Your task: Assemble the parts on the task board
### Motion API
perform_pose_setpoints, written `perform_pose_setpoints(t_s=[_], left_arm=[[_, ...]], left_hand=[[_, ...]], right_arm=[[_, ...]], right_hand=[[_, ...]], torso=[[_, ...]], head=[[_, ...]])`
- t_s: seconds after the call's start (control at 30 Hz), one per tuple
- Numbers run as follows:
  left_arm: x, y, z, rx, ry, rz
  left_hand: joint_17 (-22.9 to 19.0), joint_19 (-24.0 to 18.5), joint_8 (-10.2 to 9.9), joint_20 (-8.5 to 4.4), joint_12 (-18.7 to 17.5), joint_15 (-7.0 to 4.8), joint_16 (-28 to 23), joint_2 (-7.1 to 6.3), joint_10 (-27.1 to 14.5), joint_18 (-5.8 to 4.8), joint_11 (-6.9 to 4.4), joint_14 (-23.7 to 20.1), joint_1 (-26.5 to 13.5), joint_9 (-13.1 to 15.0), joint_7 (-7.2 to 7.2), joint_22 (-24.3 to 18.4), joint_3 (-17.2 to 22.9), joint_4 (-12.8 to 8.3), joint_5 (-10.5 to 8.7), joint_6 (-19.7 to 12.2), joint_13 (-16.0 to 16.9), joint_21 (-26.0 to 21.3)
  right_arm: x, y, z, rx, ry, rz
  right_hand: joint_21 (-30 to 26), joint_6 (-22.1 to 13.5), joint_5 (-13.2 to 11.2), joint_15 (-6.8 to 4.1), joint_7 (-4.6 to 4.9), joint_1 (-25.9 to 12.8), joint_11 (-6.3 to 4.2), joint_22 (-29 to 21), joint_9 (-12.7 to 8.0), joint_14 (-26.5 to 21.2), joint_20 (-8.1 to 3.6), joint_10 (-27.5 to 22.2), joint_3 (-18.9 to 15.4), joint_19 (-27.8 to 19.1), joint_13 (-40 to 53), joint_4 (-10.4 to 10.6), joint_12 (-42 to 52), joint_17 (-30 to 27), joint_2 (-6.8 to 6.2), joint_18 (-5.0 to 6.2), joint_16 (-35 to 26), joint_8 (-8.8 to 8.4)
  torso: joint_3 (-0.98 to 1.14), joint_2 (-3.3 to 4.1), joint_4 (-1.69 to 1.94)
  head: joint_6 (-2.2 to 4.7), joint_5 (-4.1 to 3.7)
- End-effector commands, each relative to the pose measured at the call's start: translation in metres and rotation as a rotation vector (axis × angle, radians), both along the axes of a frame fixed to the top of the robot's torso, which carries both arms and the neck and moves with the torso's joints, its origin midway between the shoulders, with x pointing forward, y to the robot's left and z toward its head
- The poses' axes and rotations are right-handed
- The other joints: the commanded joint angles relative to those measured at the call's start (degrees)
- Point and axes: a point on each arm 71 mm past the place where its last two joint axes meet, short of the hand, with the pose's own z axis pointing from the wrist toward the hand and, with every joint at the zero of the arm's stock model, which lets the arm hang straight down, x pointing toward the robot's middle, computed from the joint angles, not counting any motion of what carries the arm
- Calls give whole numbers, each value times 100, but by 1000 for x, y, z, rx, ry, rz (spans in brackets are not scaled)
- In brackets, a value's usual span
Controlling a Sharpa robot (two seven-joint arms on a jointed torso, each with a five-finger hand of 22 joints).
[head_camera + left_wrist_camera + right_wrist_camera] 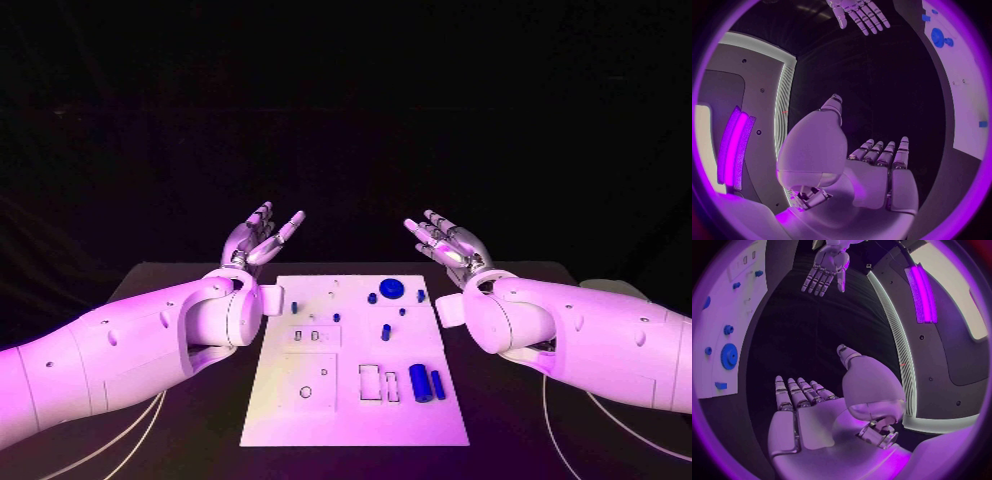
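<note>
Task board (355,420) between left hand (261,240) and right hand (449,243), both raised, fingers spread, empty.

task board (957,75) cut off at wrist view rim, small blue parts (336,317) too tiny to identify

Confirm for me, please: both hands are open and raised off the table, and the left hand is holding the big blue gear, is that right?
Not quite: the left hand holds nothing. The head view shows the blue gear lying on the task board. The rest stands: both it and the right hand are open and raised.
</note>
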Motion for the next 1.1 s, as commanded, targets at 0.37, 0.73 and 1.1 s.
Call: perform_pose_setpoints(t_s=[0.37, 0.73, 1.1], left_arm=[[-2, 9, 4, -39, -27, -57], [-12, 14, 9, -40, -38, -124], [-27, 11, 24, -47, -59, -192]], left_hand=[[208, 715, 186, 103, 127, 188, 328, 216, 598, 159, 224, 869, 493, 128, 576, 134, 160, 56, 13, 602, 93, 291], [1211, 4411, 1492, -189, 1045, -417, 1891, 310, 4955, 713, 221, 5026, 1209, 860, 602, 563, 605, -48, -34, 3912, 330, 1673], [1629, 5169, 1572, -524, 822, -714, 2126, 102, 5828, 706, -13, 5903, 1302, 902, 446, 603, 989, 13, -47, 4393, 330, 1975]], right_arm=[[9, -2, 11, -261, -192, 177], [18, -4, 27, -539, -361, 258], [28, 1, 37, -902, -425, 376]], right_hand=[[876, 2413, -23, -26, 934, 1422, 14, 376, 598, 3309, 53, 3486, 452, 1835, 254, -1044, 515, 555, -113, 274, 919, 908], [1569, 4301, 59, -493, 648, 1393, -362, 547, 820, 5136, -109, 5206, 1247, 3708, 256, -1317, 492, 719, -472, 576, 1360, 1391], [2151, 4821, 54, -950, 410, 1316, -684, 766, 915, 6504, -582, 6116, 1509, 4801, 323, -1308, 392, 1277, -774, 574, 1930, 1514]], torso=[[5, 65, -9], [41, 258, 13], [44, 505, 69]], head=[[-73, 12], [-57, -35], [-26, -107]])
